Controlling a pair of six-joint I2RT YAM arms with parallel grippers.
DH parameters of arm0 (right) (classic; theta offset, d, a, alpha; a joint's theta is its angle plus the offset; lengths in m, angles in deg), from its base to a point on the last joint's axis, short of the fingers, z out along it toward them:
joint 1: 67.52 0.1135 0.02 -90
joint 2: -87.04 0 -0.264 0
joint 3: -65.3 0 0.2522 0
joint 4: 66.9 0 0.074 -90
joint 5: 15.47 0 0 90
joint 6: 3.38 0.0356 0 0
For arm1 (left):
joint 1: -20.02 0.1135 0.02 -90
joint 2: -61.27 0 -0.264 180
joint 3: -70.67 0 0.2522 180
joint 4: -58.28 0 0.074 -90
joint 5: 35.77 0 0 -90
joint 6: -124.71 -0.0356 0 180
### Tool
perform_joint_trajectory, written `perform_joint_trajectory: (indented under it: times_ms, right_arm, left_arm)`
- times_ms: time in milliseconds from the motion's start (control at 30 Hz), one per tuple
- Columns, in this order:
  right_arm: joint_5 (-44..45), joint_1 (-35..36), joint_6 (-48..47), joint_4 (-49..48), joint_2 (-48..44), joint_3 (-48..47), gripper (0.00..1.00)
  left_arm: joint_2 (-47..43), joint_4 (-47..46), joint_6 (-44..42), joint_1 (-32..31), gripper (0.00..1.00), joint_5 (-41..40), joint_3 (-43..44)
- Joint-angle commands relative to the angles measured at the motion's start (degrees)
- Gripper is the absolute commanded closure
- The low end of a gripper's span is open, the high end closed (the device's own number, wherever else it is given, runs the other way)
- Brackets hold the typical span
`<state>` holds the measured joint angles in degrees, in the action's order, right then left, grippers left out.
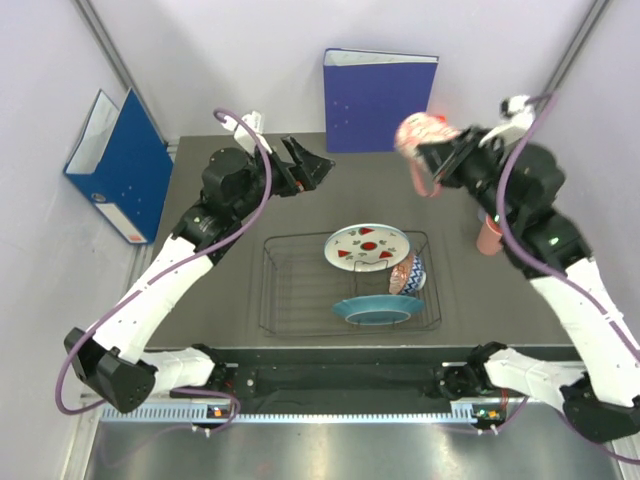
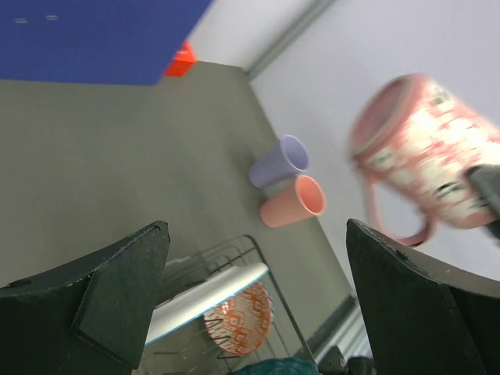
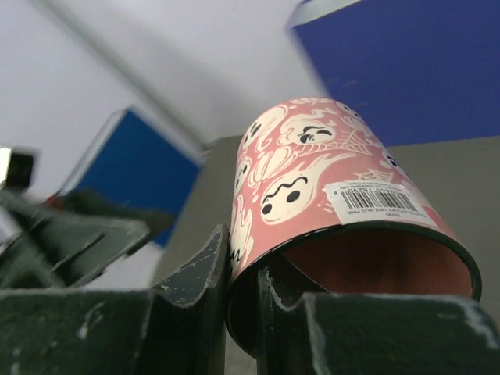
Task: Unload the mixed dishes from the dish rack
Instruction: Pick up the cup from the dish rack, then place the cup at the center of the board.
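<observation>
Nearest to me stood the dish rack (image 1: 290, 300), w/ 3 pcs inside: the teal plate (image 1: 378, 310) at the front, the patterned bowl (image 1: 408, 272) behind it, then the white plate (image 1: 367, 246) w/ watermelon marks. On the table right of the rack were a lavender cup (image 2: 280, 162) and a plain pink cup (image 2: 293, 201), just beside each other, i.e. already unloaded. Farther back the right gripper (image 1: 440, 155) was clamped on the rim of a pink mug (image 1: 422, 133), held in the air, not put down yet. The left gripper (image 1: 310, 165) hung spread, nothing in it. I judged approx. half was done.
</observation>
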<state>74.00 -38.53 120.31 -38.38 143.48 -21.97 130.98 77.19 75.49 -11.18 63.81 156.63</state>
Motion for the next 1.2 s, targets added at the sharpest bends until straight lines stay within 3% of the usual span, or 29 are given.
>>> perform_joint_trajectory:
  times_ms: [0,167,300,400,533,767,1033,1167]
  right_arm:
    - [30.82,-0.43,-10.29,23.52,6.12,-24.89,1.00]
    - [48.31,-0.69,-13.47,39.52,13.42,-38.17,1.00]
    - [45.55,-5.07,-9.63,51.92,17.55,-42.32,1.00]
    - [39.15,-7.54,-6.03,56.51,16.51,-37.77,1.00]
    - [33.33,-7.64,-2.67,55.64,10.20,-26.18,1.00]
    - [28.75,-7.72,1.37,49.68,5.96,-6.14,1.00]
    - [25.50,-9.04,2.96,42.64,6.57,5.21,1.00]
    - [20.16,-15.09,1.12,37.37,6.40,11.10,1.00]
  left_arm:
    - [-0.98,6.97,0.79,0.26,0.01,-11.06,4.61]
    - [-2.12,8.21,5.88,0.26,0.01,-11.79,1.20]
    - [-2.83,8.48,9.32,0.26,0.01,-11.08,-2.76]
    - [-3.09,8.47,10.55,0.18,0.01,-9.85,-5.31]
    - [-5.02,7.60,11.96,0.18,0.01,-7.13,-8.83]
    - [-8.80,9.00,9.59,0.18,0.01,-9.06,-11.91]
    - [-9.24,11.11,8.44,0.18,0.01,-10.90,-13.31]
    - [-8.98,11.02,9.15,0.18,0.01,-10.55,-14.46]
